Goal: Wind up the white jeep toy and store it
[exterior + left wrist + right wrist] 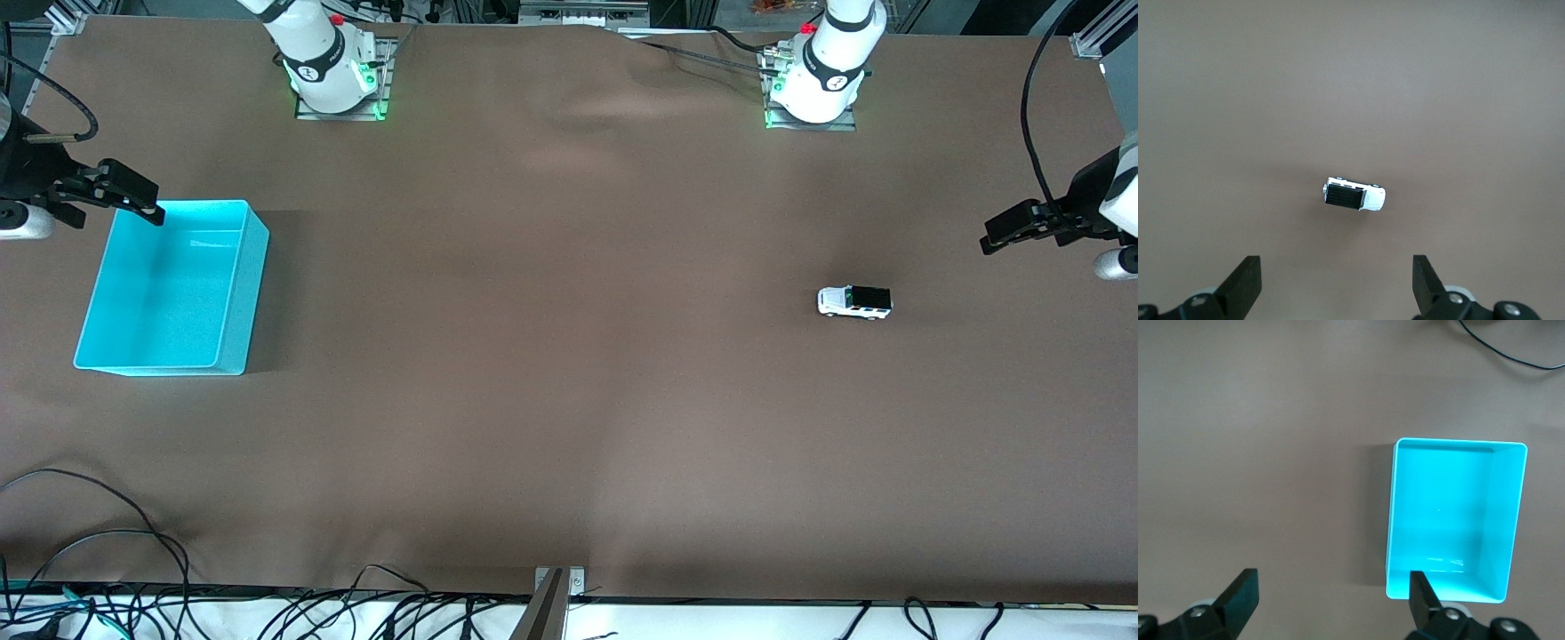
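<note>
The white jeep toy [854,302] [1353,194], tiny with a black roof, stands on its wheels on the brown table toward the left arm's end. My left gripper [994,238] [1337,287] hangs open in the air at that end of the table, apart from the jeep, nothing between its fingers. My right gripper [149,206] [1333,603] hangs open and empty over the corner of the cyan bin [111,289] [1503,513] that lies farthest from the front camera. The bin holds nothing.
The brown cloth [551,356] covers the whole table. Loose black cables [98,551] lie along the table edge nearest the front camera. The two arm bases [333,76] [813,84] stand at the edge farthest from it.
</note>
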Robot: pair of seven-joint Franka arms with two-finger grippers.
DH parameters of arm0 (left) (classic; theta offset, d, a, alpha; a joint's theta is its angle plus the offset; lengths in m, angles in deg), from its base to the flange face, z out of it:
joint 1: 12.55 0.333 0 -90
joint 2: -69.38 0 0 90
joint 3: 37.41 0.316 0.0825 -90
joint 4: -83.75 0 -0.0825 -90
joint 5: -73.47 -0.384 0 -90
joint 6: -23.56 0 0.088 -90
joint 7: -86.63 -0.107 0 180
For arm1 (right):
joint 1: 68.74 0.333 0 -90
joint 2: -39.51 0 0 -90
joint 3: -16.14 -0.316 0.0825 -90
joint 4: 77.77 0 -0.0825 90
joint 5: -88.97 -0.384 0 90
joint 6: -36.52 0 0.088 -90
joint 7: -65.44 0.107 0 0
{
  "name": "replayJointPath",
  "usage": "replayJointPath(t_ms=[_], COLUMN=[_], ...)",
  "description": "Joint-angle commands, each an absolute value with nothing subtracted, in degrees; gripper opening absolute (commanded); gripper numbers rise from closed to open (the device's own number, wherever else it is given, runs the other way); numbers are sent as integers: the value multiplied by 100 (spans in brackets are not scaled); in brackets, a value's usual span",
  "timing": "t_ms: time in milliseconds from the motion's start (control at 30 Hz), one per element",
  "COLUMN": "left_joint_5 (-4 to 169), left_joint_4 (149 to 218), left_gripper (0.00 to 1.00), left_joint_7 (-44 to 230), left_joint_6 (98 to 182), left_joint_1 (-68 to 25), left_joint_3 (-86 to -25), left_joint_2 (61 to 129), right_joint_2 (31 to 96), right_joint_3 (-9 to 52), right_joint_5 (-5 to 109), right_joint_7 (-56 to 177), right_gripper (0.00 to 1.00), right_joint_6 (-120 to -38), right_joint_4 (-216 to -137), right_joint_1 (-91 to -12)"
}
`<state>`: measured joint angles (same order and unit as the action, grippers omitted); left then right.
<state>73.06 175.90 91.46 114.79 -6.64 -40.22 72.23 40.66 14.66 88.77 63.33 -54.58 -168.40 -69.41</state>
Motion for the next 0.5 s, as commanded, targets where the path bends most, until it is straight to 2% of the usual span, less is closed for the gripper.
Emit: replayJointPath(t_ms=[0, 467], left_joint_5=[7303, 7303], left_joint_4=[17736, 17683], left_gripper=[100, 100], left_joint_7=[8997, 9005], left_joint_6=[11488, 11496], left_joint_1=[-657, -666], left_joint_3=[-4013, -4013], left_joint_2=[7087, 7157], right_joint_2=[4118, 4127], right_joint_3=[1456, 1464], right_joint_5=[8880, 8862], right_joint_7=[6306, 6271], right_gripper=[100, 100], right_joint_6=[-5339, -5330], right_joint_4=[-16716, -16698], right_joint_1=[-6962, -6971])
